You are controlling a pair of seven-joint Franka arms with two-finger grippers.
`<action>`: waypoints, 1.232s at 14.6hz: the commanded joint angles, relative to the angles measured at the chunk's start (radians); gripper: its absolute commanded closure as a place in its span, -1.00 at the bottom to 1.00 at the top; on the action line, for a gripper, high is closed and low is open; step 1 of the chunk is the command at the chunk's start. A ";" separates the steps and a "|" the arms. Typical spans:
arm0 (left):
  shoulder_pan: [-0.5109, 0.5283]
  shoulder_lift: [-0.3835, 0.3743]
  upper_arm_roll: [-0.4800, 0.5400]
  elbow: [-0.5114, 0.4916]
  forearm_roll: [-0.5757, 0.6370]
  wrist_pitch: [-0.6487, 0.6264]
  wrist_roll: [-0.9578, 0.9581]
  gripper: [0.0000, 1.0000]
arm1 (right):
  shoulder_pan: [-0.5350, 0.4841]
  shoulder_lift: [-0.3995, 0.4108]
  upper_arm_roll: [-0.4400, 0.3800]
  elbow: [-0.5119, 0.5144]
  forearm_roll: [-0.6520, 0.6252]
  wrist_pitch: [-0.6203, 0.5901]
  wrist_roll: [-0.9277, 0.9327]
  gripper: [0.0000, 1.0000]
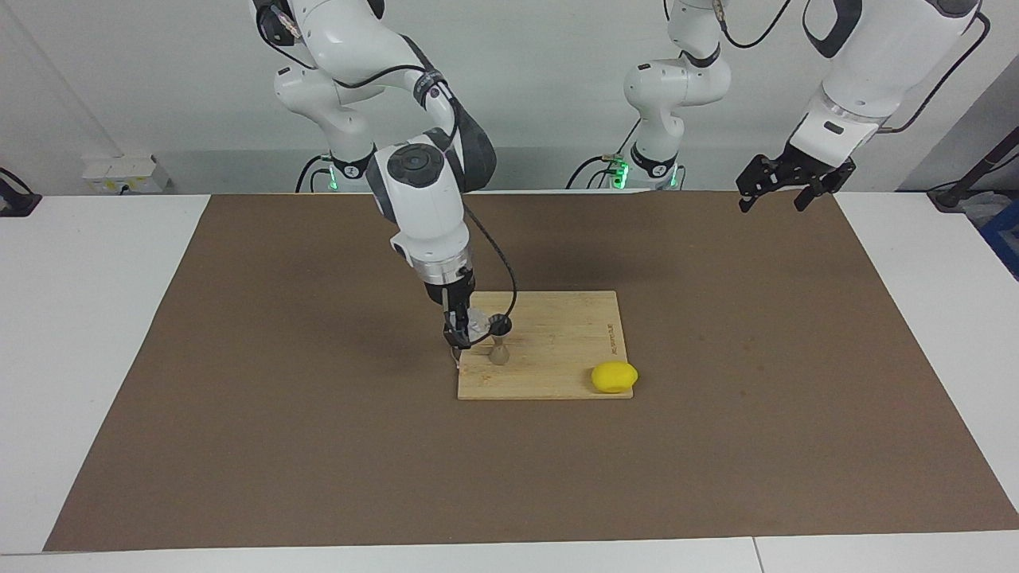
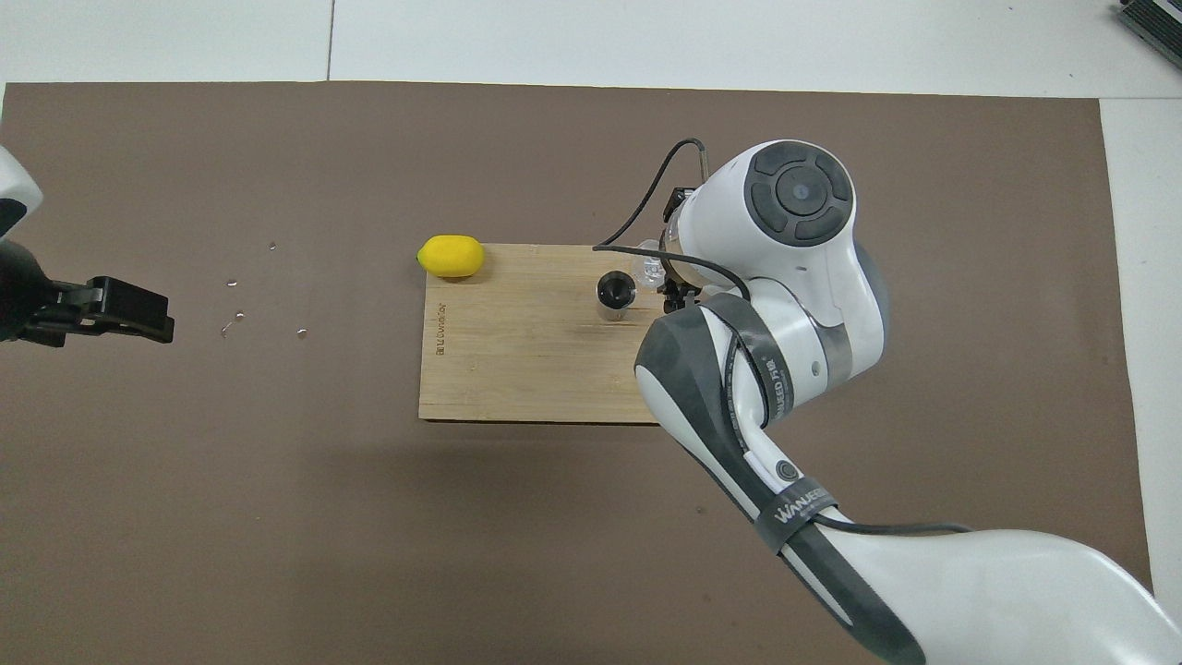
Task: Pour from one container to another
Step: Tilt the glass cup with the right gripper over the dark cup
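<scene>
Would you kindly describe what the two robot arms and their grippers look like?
Both arms have glossy white rounded shells with dark grey joint sections and round grey joint caps. The right gripper and left gripper are small, black and two-fingered. A thin black cable loops beside the right wrist, and grey lettering marks a dark band on that arm. Green lights glow at both bases.
</scene>
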 commanded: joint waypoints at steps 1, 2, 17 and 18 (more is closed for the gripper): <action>0.009 -0.001 -0.007 0.007 0.016 -0.012 0.000 -1.00 | 0.024 0.016 0.002 0.033 -0.067 -0.031 0.021 1.00; 0.009 -0.001 -0.007 0.005 0.016 -0.012 0.000 -1.00 | 0.027 0.016 0.002 0.033 -0.075 -0.034 0.021 1.00; 0.009 -0.001 -0.007 0.007 0.016 -0.012 0.000 -1.00 | 0.077 0.012 0.011 0.046 -0.271 -0.066 -0.015 1.00; 0.009 -0.001 -0.007 0.007 0.016 -0.012 0.000 -1.00 | 0.085 0.012 0.012 0.046 -0.282 -0.068 -0.019 1.00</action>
